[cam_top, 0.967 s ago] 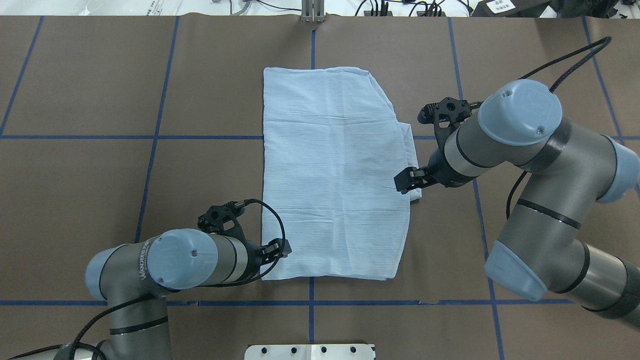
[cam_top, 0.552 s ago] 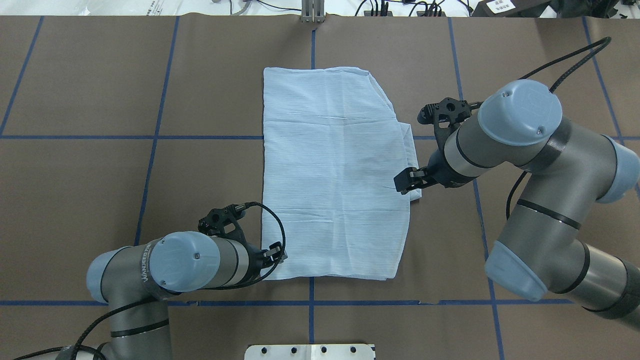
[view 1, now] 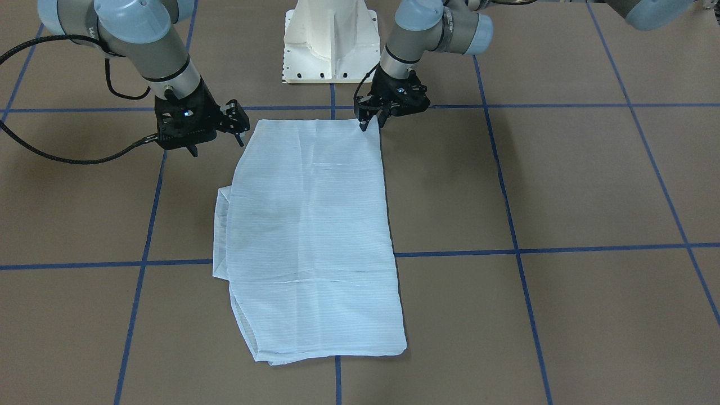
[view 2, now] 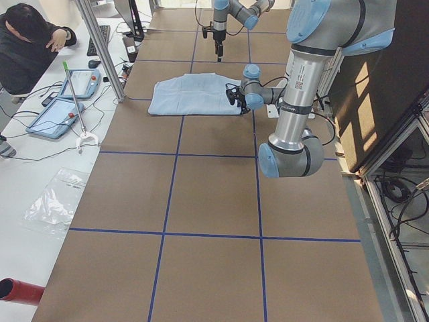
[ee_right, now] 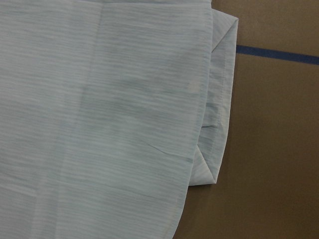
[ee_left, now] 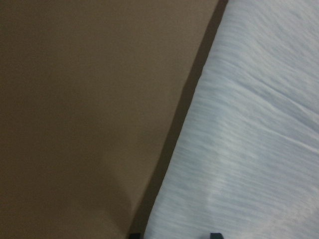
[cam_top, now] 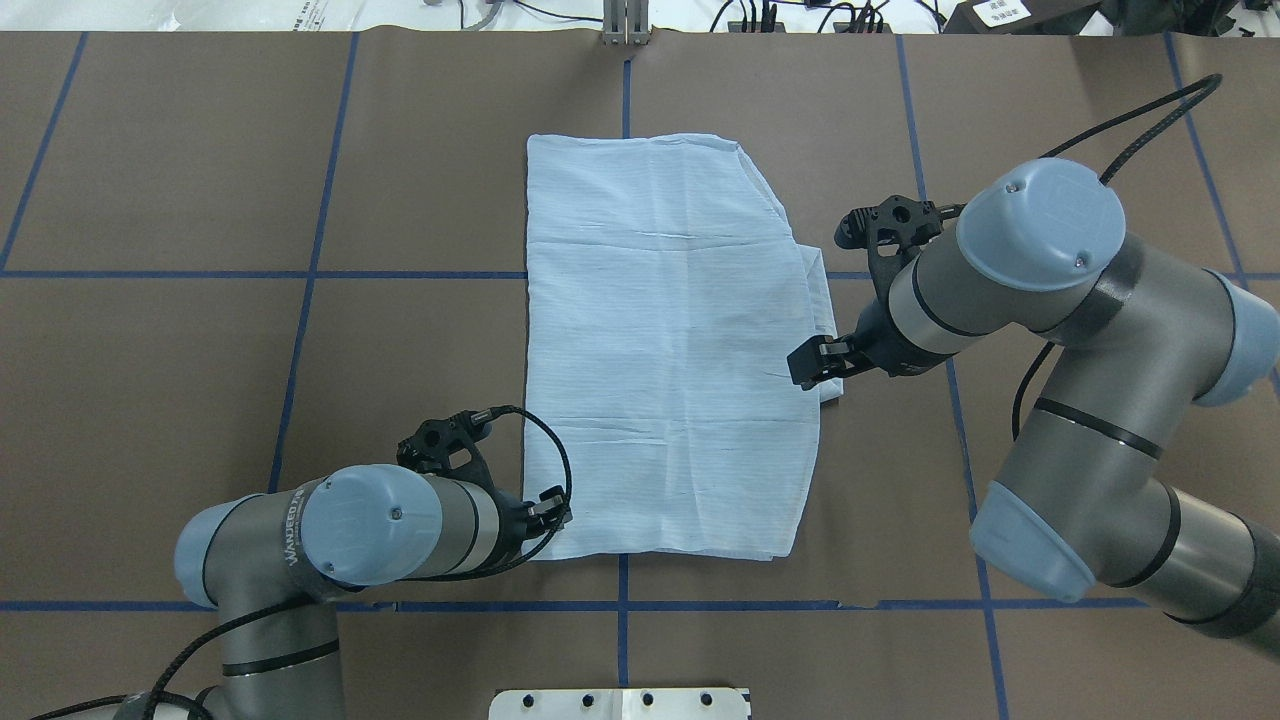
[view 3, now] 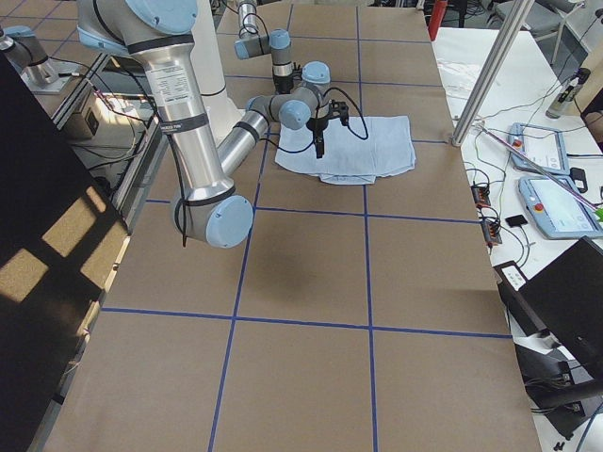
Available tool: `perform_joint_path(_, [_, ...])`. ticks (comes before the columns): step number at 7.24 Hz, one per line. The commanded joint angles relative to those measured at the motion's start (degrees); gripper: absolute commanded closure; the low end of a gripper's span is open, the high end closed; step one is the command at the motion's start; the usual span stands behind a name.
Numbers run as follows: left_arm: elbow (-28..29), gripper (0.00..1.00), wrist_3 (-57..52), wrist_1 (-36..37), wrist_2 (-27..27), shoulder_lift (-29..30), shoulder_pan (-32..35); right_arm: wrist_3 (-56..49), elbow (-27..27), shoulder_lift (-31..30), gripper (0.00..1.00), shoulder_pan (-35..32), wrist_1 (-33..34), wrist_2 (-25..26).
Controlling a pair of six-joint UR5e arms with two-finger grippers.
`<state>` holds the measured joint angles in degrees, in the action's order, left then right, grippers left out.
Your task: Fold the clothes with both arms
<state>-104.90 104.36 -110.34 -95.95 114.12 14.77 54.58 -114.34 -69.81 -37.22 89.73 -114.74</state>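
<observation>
Left claw parted astride shirt corner; right claw spread wide, empty; left arm lettering unreadable

A robotics lab: tape-gridded table, teach pendants, aluminium posts, operator alongside

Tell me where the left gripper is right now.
In the overhead view the left gripper is at lower left, right at the near-left corner of the shirt, on the robot's side of the table.
</observation>
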Motion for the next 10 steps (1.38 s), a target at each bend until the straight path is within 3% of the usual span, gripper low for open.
perform_joint_path(1, [-0.04,0.44,0.05,0.03,-0.03,-0.04,-0.26,0.0,0.08,-0.06,0.0,-0.05,0.0,-0.05])
perform_joint_path(6, [-0.04,0.47,0.05,0.03,-0.03,0.31,-0.79,0.0,-0.01,-0.06,0.0,-0.05,0.09,-0.13])
perform_joint_path(7, [0.05,0.59,0.14,0.03,-0.03,0.22,-0.79,0.0,-0.01,-0.06,0.0,-0.05,0.09,-0.13])
perform_joint_path(10, [0.05,0.8,0.05,1.09,-0.03,0.31,-0.79,0.17,-0.44,-0.15,0.0,-0.05,0.09,-0.13])
